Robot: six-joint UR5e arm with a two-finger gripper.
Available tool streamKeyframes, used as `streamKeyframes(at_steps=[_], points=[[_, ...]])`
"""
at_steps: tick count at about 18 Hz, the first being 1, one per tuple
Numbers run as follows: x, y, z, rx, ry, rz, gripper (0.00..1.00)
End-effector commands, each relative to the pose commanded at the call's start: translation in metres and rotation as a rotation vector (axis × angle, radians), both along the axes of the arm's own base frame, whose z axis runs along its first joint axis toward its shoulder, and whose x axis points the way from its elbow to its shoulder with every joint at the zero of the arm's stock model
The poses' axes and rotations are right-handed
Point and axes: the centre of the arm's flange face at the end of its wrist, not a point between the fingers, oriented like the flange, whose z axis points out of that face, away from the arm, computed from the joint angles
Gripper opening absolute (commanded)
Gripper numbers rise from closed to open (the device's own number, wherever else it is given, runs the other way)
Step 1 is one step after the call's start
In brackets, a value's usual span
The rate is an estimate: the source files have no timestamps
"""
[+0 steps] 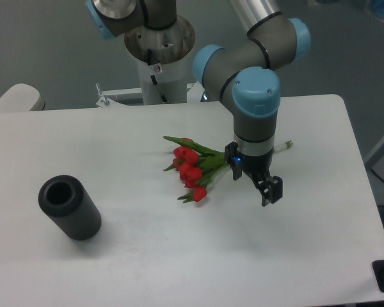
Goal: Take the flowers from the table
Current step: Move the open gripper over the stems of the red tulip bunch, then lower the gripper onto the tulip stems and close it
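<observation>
Lying near the middle of the table (115,268): the flowers (193,167), heads pointing left, stems running right and passing behind the gripper (256,183). Hanging just right of the flower heads, over the stems: the gripper, fingers spread and pointing down. Standing upright well apart to the left, nearer the front edge: the cylinder (70,207).

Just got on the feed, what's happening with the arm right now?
The gripper is open and empty, positioned over the stem end of the flowers, which lie flat on the table. Its wrist hides most of the stems; only the pale tips poke out on the far side. Nothing is grasped yet, and I cannot tell how close the fingers are to the tabletop. A black cylinder stands upright, well away from the flowers, untouched.
</observation>
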Motion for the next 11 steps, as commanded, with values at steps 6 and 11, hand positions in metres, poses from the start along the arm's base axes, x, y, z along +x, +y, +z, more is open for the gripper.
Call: streamKeyframes(at_steps=[6,11], points=[[0.018,-0.023,-0.027,-0.084,-0.101,-0.112,1.0],[0.019,-0.039,-0.04,-0.104,-0.138,-0.113,1.0]])
